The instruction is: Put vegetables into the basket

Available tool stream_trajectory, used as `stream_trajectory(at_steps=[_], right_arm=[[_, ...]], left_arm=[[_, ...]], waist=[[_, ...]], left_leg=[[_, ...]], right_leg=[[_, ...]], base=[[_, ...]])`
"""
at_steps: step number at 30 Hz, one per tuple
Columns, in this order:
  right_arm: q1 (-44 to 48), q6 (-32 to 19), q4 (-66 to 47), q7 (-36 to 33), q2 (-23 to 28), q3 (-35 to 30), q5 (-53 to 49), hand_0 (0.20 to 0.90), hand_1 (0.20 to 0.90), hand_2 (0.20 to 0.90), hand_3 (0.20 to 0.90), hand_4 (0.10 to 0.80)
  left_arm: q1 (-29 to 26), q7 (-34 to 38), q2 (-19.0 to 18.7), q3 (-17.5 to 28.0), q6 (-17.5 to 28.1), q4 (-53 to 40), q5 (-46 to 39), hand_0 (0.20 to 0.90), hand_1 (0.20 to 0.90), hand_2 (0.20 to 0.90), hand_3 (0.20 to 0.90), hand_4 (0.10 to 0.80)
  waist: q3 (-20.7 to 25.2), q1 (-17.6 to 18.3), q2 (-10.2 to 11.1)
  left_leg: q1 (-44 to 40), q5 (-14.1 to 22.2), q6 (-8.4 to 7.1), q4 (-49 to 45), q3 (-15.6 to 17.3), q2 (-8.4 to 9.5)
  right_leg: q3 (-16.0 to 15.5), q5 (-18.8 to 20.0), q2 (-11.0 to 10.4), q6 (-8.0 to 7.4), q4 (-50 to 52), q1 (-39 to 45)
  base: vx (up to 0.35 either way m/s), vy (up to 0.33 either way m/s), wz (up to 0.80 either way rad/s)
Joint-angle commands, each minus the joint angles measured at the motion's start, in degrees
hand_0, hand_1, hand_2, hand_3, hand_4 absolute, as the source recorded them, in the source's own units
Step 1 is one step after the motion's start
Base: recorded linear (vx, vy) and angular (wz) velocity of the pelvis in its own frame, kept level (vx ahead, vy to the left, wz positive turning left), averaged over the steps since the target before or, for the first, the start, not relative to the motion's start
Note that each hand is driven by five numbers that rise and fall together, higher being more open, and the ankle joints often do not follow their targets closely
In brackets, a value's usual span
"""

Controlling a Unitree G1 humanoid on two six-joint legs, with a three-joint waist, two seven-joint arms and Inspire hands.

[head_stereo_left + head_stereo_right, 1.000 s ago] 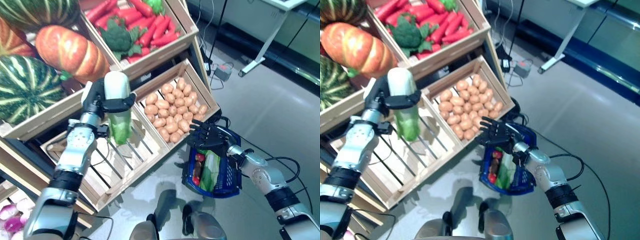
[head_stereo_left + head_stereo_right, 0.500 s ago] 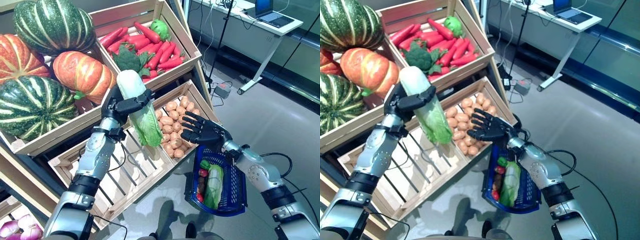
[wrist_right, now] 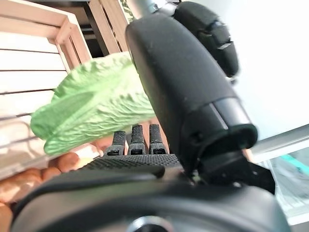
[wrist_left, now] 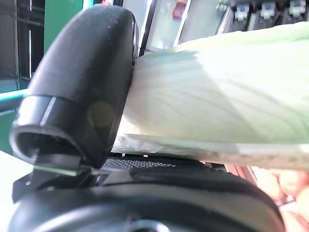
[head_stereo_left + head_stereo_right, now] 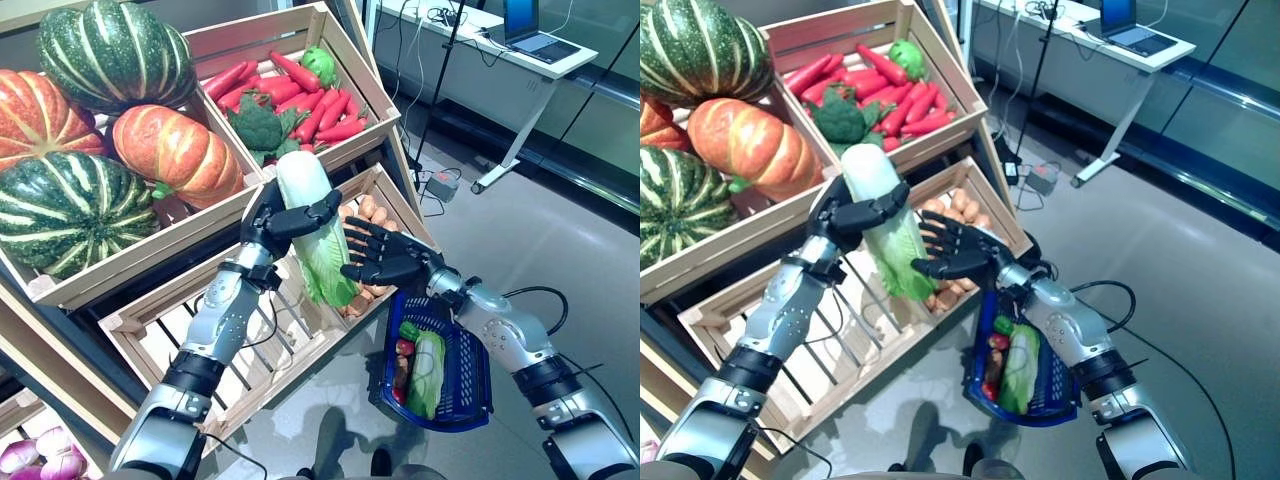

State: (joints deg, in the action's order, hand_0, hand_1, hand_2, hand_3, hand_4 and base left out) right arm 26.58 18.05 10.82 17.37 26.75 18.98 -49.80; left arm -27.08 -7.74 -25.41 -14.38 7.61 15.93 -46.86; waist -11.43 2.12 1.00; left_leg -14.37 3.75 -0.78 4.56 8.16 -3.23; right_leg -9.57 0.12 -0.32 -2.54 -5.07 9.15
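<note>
Little room between the two hands; open floor past the basket

The left hand (image 5: 268,215) holds a cabbage (image 5: 318,240) whose leafy end hangs just before the spread right hand (image 5: 385,262), which blocks the way to the basket (image 5: 470,375) hanging below that hand's wrist. Behind both stands the potato crate (image 5: 392,195); beneath the left hand lies a slatted crate (image 5: 250,350).

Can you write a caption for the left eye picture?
Left hand holds a cabbage beside the open right hand.
</note>
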Motion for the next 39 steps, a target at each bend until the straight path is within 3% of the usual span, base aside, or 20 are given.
stream_trajectory(at_steps=[1,13,22,31,32,33,39], right_arm=[[4.6,-0.9,1.5,1.7,-4.2,1.3,-0.4,0.900,0.900,0.900,0.900,0.800],[5.9,1.8,4.5,3.2,-8.6,5.3,-3.5,0.900,0.900,0.900,0.900,0.800],[8.6,1.6,4.4,5.1,-9.5,5.6,-6.7,0.900,0.900,0.900,0.900,0.800],[11.4,1.0,6.2,3.6,-10.8,5.9,-10.1,0.900,0.900,0.900,0.900,0.800],[11.4,1.0,6.2,3.6,-10.8,5.9,-10.1,0.549,0.549,0.549,0.549,0.566],[11.6,0.4,6.4,2.9,-11.2,5.5,-11.0,0.300,0.300,0.300,0.300,0.400],[12.3,0.0,6.1,2.3,-11.9,5.2,-11.0,0.300,0.300,0.300,0.300,0.400]], left_arm=[[-4.2,-3.2,1.2,-1.3,4.2,-5.2,-2.0,0.300,0.300,0.300,0.300,0.400],[-3.8,-4.8,4.6,-4.0,1.2,-7.9,-3.9,0.300,0.300,0.300,0.300,0.400],[-2.6,-15.9,6.4,-5.8,-4.8,-4.4,-11.8,0.300,0.300,0.300,0.300,0.400],[-2.0,-20.8,10.0,-7.5,-7.4,-1.9,-16.1,0.300,0.300,0.300,0.300,0.400],[-2.0,-20.8,10.0,-7.5,-7.4,-1.9,-16.1,0.300,0.300,0.300,0.300,0.400],[-1.8,-21.4,10.4,-7.7,-8.0,-2.0,-16.4,0.300,0.300,0.300,0.300,0.400],[-0.3,-22.9,11.8,-9.2,-7.7,-2.7,-14.9,0.300,0.300,0.300,0.300,0.400]], waist=[[8.9,-0.2,1.4],[9.1,-0.5,1.6],[9.4,-0.3,1.5],[9.9,-0.2,1.5],[9.9,-0.2,1.5],[9.9,-0.2,1.5],[9.9,-0.2,1.4]], left_leg=[[3.5,-0.2,2.31,0.4,-1.6,2.87],[2.9,-0.1,2.40,0.4,-1.6,2.59],[2.5,0.0,2.48,0.4,-1.1,2.40],[2.2,0.2,2.60,0.4,-0.8,2.26],[2.2,0.2,2.60,0.4,-0.8,2.26],[2.2,0.3,2.64,0.4,-0.8,2.25],[2.3,0.3,2.65,0.4,-0.6,2.19]], right_leg=[[0.1,-3.1,-0.5,3.35,0.7,2.1],[0.4,-2.9,-0.3,3.62,0.2,2.9],[1.0,-3.1,-0.3,3.59,0.7,2.8],[1.5,-2.9,-0.3,3.73,0.4,3.2],[1.5,-2.9,-0.3,3.73,0.4,3.2],[1.6,-2.8,-0.3,3.77,0.2,3.2],[2.0,-2.6,-0.3,3.80,0.1,3.1]], base=[[0.000,0.000,0.00],[-0.001,-0.002,-0.03],[-0.001,0.000,-0.01],[0.004,0.004,-0.02],[0.000,0.000,0.00],[0.000,0.000,0.00],[0.000,0.002,-0.02]])
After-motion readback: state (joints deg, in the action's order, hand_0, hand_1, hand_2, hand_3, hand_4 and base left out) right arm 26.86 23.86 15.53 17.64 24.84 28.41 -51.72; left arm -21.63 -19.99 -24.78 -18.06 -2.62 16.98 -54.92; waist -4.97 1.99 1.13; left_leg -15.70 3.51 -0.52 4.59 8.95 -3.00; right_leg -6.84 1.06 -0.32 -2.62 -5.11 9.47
